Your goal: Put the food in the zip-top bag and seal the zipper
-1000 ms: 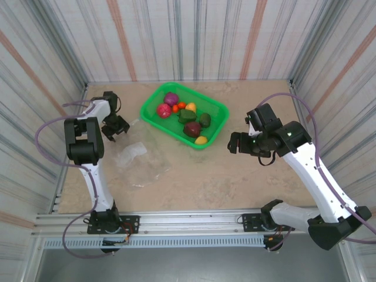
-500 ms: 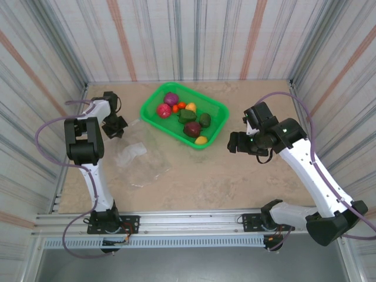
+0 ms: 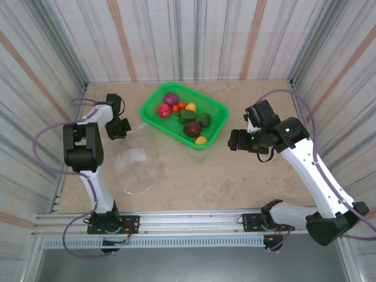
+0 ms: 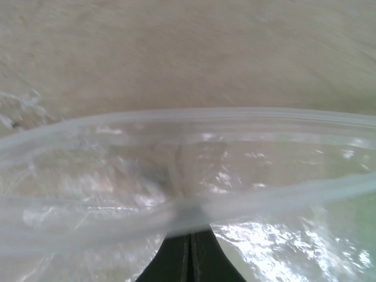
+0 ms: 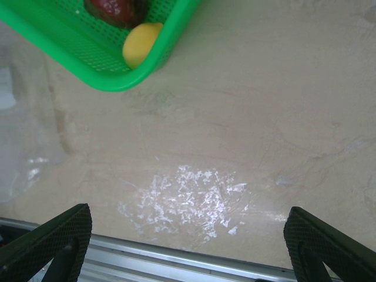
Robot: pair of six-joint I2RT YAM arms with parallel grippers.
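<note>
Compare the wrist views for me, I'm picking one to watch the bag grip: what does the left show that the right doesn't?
Left wrist: the left gripper shut on the bag's zipper, clear film bunched around it. Right wrist: the right gripper open above the table, a basket corner holding a yellow food and a maroon food. Both: the tan table.

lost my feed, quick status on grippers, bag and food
Left gripper shut on zip-top bag rim. Right gripper open, beside green basket. Food all in basket, none bagged.
</note>
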